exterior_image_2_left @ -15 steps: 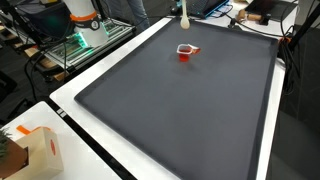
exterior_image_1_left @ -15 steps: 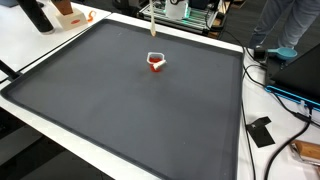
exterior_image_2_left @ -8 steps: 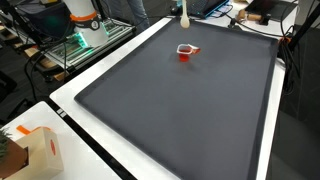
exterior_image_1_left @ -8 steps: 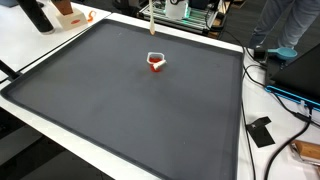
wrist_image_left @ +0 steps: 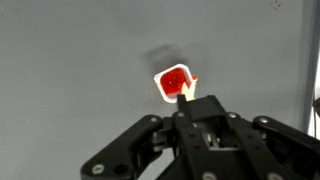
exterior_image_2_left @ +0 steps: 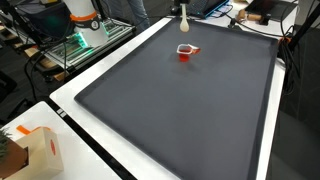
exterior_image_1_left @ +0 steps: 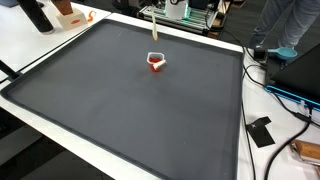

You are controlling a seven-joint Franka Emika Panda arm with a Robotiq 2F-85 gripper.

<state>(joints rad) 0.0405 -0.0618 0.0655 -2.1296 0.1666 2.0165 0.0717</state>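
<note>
Approach step, seemingly: the gripper (wrist_image_left: 190,108), fingers pinching a pale stick (exterior_image_1_left: 152,27), hangs above the red cup (exterior_image_1_left: 155,62) at the far side of the dark mat (exterior_image_1_left: 120,110). Lowering would call for a centred tip.

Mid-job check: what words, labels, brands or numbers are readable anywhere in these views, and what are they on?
No text can be read in any view.
On the red cup: no label shows.
On the cardboard box: orange marks, too blurred to read.
On the black mat: plain, no print.
On the stick held in the gripper: no marking visible.
</note>
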